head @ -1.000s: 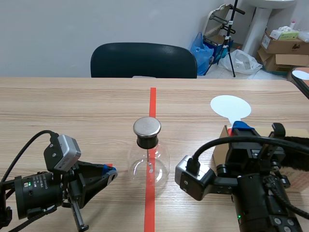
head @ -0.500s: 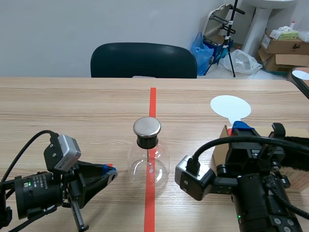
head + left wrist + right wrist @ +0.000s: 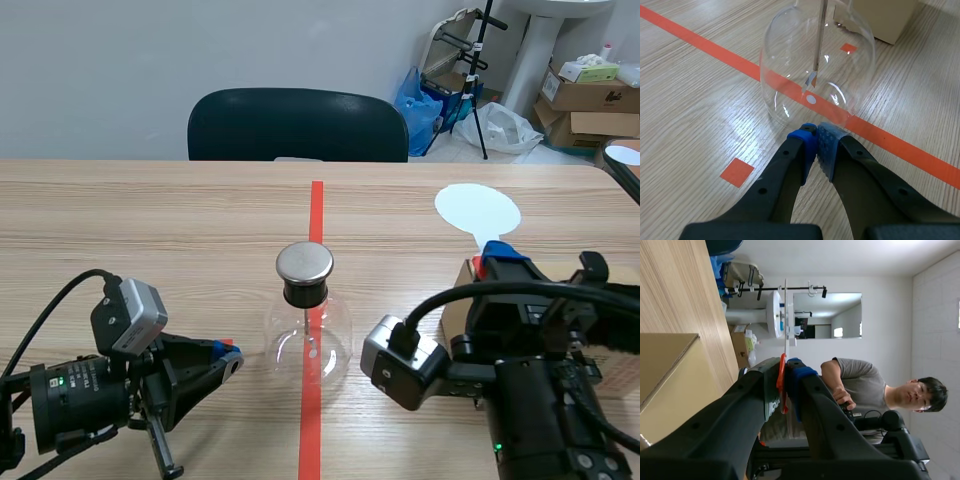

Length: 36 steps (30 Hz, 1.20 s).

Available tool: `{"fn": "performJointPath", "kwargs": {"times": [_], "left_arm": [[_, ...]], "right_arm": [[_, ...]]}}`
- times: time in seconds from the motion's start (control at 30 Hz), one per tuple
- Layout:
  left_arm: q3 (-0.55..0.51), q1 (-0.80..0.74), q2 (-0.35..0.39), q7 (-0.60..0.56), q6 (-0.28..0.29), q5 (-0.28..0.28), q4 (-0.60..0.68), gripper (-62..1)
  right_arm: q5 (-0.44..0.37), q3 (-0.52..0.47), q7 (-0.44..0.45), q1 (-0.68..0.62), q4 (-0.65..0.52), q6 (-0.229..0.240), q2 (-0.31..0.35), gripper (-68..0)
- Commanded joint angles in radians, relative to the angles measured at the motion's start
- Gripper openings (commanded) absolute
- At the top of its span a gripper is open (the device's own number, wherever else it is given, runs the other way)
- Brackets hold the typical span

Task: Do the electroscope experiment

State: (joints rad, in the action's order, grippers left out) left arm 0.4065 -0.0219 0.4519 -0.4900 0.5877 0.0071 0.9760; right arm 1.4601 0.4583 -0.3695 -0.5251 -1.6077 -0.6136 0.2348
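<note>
The flask [image 3: 308,335] stands on the worktop [image 3: 150,230] astride the red line [image 3: 316,205]. The left claw [image 3: 816,139] — pinched closed, holding nothing — sits just before its glass. The right claw [image 3: 785,376] clamps the white paddle [image 3: 478,210] by its orange handle, near a box [image 3: 670,380]

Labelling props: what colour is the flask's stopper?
The stopper is black, under a silver cap; scene view shows it best.

The flask [image 3: 308,345] is showing clear glossy glass, its cap [image 3: 304,262] brushed metal, the table [image 3: 150,230] matt grained wood, the box [image 3: 885,17] matt cardboard, the paddle [image 3: 478,210] smooth white
</note>
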Motion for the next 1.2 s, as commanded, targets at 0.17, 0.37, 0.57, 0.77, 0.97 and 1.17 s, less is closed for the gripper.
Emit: {"fn": "performJointPath", "kwargs": {"times": [0.17, 0.37, 0.57, 0.77, 0.97, 1.17], "left_arm": [[-0.005, -0.030, 0.042, -0.019, 0.016, -0.042, 0.055, -57.8], [-0.101, -0.200, 0.146, -0.105, 0.087, -0.049, 0.278, -57.7], [-0.262, -0.451, 0.249, -0.202, 0.108, -0.051, 0.532, -57.7], [-0.406, -0.665, 0.293, -0.287, 0.108, -0.051, 0.676, -57.7], [-0.459, -0.726, 0.294, -0.288, 0.108, -0.043, 0.717, -55.6], [-0.467, -0.725, 0.294, -0.293, 0.108, -0.040, 0.719, -5.6]], "right_arm": [[0.001, -0.169, 0.217, -0.100, -0.048, -0.082, -0.076, -66.5], [-0.064, -0.333, 0.433, -0.137, -0.048, -0.143, -0.146, -66.5], [-0.163, -0.465, 0.635, -0.137, -0.021, -0.169, -0.199, -66.5], [-0.197, -0.543, 0.752, -0.122, 0.052, -0.169, -0.241, -66.5], [-0.223, -0.563, 0.779, -0.081, 0.137, -0.169, -0.244, -66.5], [-0.255, -0.571, 0.820, -0.053, 0.177, -0.169, -0.244, -66.5]]}}
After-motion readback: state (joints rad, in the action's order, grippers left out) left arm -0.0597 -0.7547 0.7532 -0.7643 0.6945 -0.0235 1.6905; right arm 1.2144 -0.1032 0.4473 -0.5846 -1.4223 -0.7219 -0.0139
